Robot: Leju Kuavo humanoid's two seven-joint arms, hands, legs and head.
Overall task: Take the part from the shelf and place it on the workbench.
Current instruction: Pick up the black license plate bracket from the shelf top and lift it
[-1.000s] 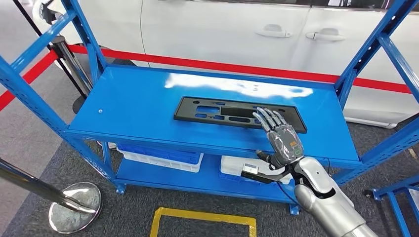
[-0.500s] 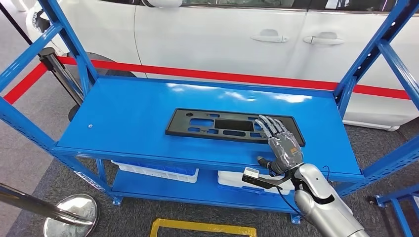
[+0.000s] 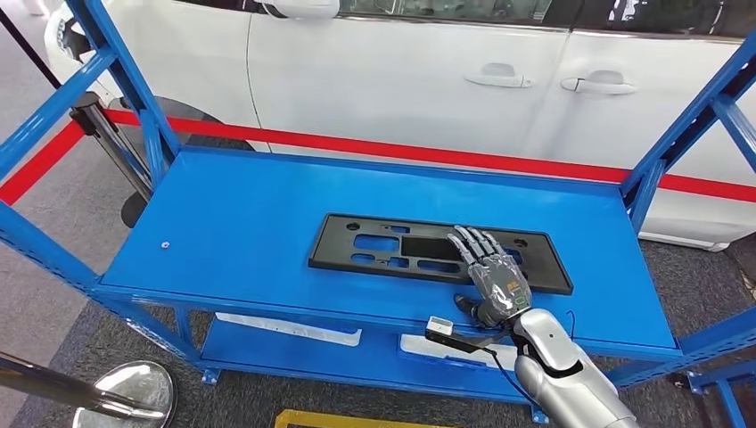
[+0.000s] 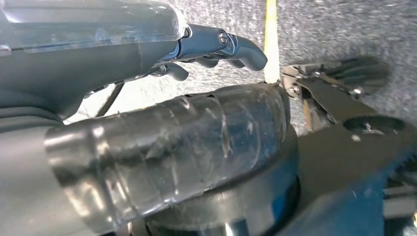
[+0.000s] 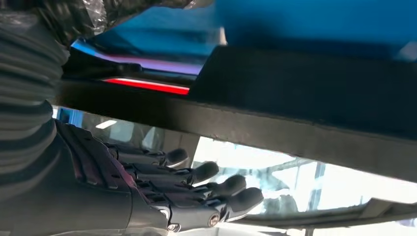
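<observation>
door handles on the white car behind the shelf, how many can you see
2. One door handle sits on the car's door panel above the middle of the shelf; the other door handle is just to its right on the next door. Others may lie outside the picture.

The part point(image 3: 419, 252) is a long, flat, black plastic plate with a few holes cut through it. It is lying flat on the top board of the blue shelf point(image 3: 232, 223), a bit right of the middle of the head picture, with its long side running left to right. The right hand point(image 3: 491, 276) is lying over its right end, fingers stretched out over the black plate. In the right wrist picture the part point(image 5: 305, 98) is showing as a dark band across the frame.
</observation>
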